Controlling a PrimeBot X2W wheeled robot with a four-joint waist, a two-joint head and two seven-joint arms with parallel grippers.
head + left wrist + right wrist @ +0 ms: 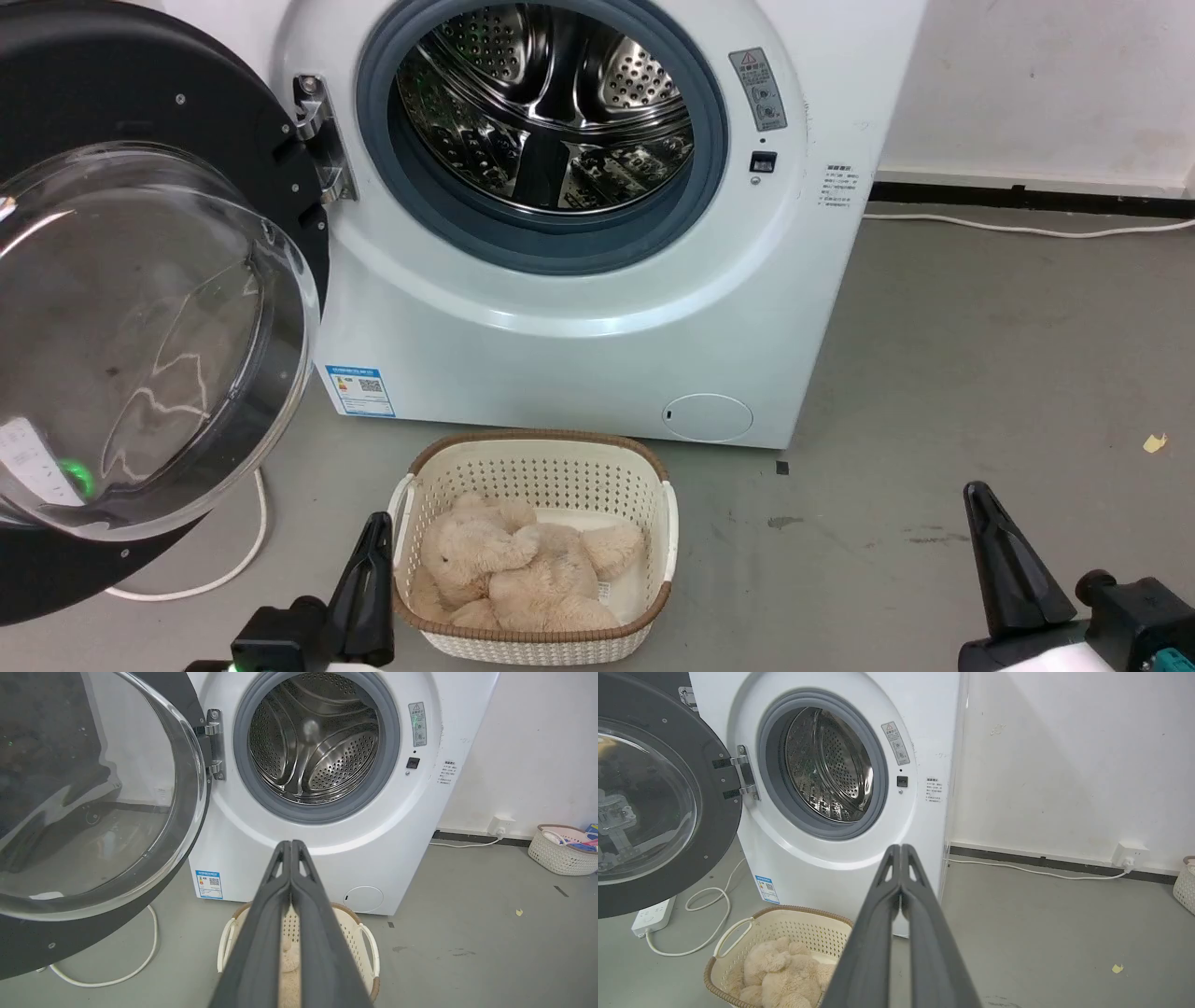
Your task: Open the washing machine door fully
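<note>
At the left of the head view, the washing machine door [149, 308] stands swung out on its metal hinge [322, 140], clear of the opening. Its bulging clear window faces the camera, and its black disc runs off the left edge of that view.

Machine status:
- The washing machine [560, 355] front is exposed. The perforated steel drum [551, 112] is visible inside the grey rubber ring [711, 187].
- The round white flap [707, 417] sits low on the front panel, to the right.

Gripper status:
- The left gripper [378, 523] is at the lower left of the head view, just beside the left rim of the basket [665, 504]. In the left wrist view its two fingers lie pressed together along their length, with nothing between them. It is apart from the door.
- The right gripper [976, 493] is at the lower right, above bare floor [980, 373] and well apart from the machine. In the right wrist view its fingers are likewise pressed together and hold nothing.

Surroundings:
- The basket stands on the floor directly in front of the machine and holds a beige plush toy [523, 569].
- A white cable [233, 569] loops on the floor beneath the door.
- A power strip [654, 914] lies on the floor under the door's lower edge
</note>
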